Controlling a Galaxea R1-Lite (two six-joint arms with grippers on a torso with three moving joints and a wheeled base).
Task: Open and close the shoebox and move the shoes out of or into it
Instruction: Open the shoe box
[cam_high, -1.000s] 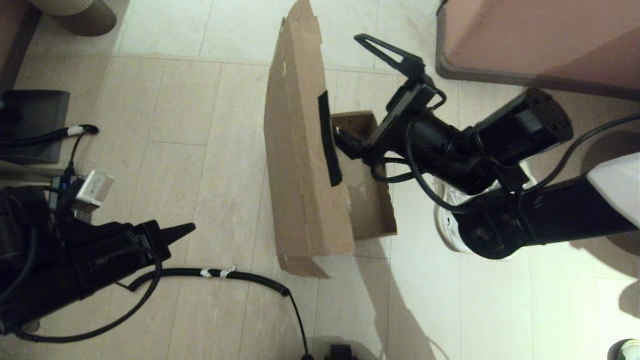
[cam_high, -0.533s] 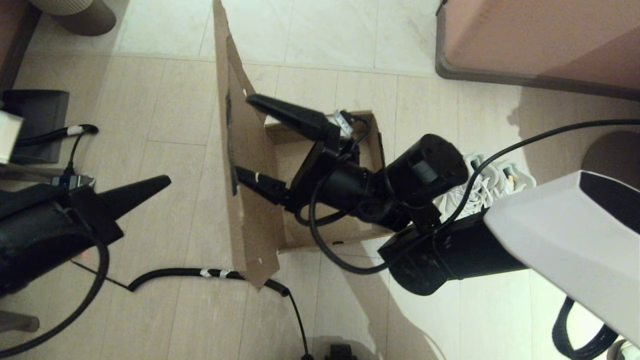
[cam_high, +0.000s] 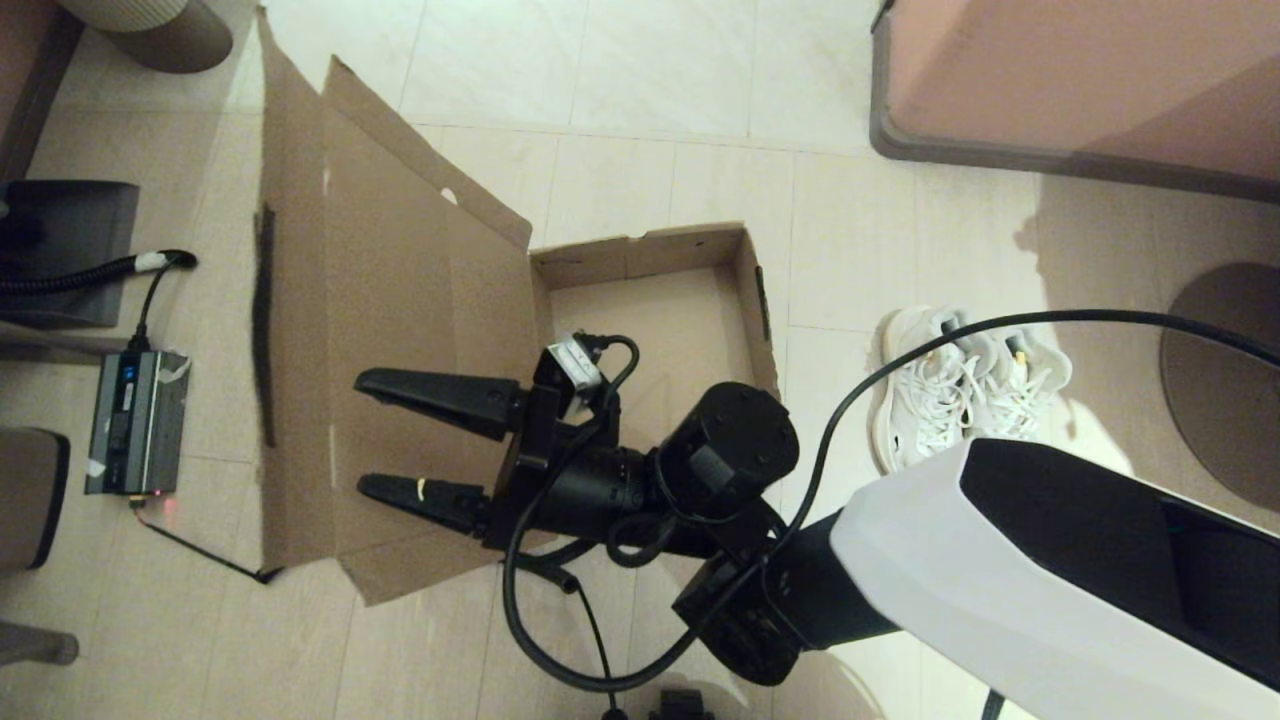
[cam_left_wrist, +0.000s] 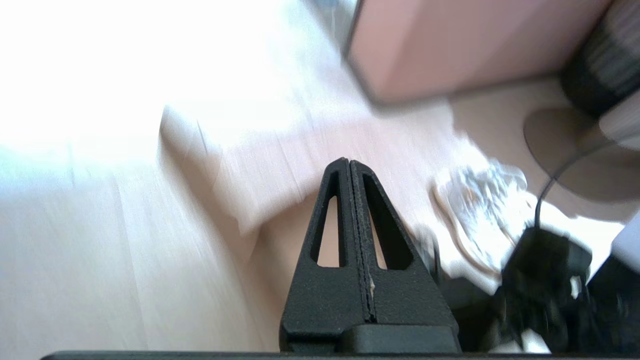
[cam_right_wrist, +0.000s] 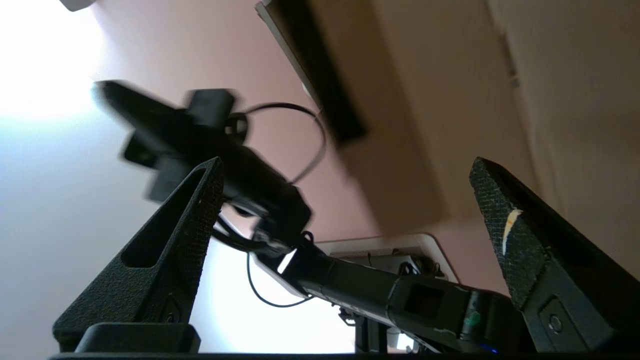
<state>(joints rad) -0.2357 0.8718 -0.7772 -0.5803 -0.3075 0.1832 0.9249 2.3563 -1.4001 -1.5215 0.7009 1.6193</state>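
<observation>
The brown shoebox (cam_high: 640, 250) stands open on the floor, its inside bare. Its hinged lid (cam_high: 390, 330) leans far back to the left, the dark tape strip (cam_high: 263, 320) along its outer flap. My right gripper (cam_high: 358, 433) is open, both fingers spread in front of the lid's inner face and holding nothing; the right wrist view shows the same open right gripper (cam_right_wrist: 347, 162) beside the cardboard lid (cam_right_wrist: 550, 100). The white shoes (cam_high: 965, 385) sit side by side on the floor right of the box. My left gripper (cam_left_wrist: 348, 162) is shut, empty, out of the head view; the shoes (cam_left_wrist: 480, 210) appear blurred beyond it.
A grey power unit (cam_high: 130, 420) with cables lies on the floor at the left. A black cable (cam_high: 560, 580) runs near the lid's front corner. Pink furniture (cam_high: 1080, 80) fills the far right, a round base (cam_high: 1220, 380) stands right of the shoes.
The lid has swung from nearly upright to wide open toward the left, my open right gripper following it. My left arm has left the head view.
</observation>
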